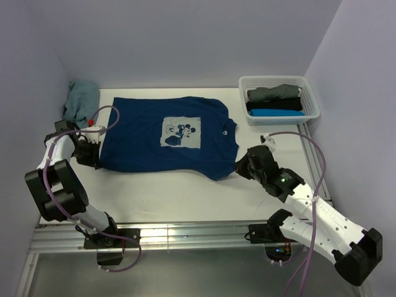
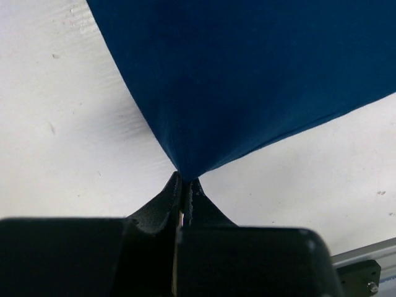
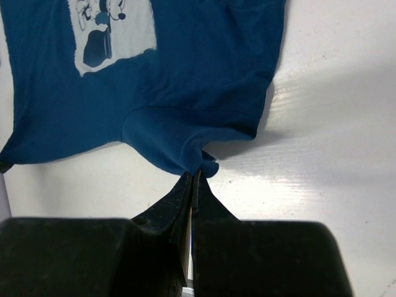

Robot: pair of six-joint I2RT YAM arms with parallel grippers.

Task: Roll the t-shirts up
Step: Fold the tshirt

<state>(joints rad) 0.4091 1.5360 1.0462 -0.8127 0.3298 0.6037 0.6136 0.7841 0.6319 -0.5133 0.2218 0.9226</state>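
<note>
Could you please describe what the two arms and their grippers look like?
Both the left arm and right arm have white links with bulky black joints, and a lilac cable loops along each. The left gripper and right gripper are matte black, fingers tapering to thin tips.

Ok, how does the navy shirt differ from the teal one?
The navy shirt lies flat; the teal shirt is bunched in the far left corner. The navy shirt has a pale print; the teal shirt looks plain. The left claw and right claw pinch the navy shirt, not the teal shirt. Both lie on the table.
</note>
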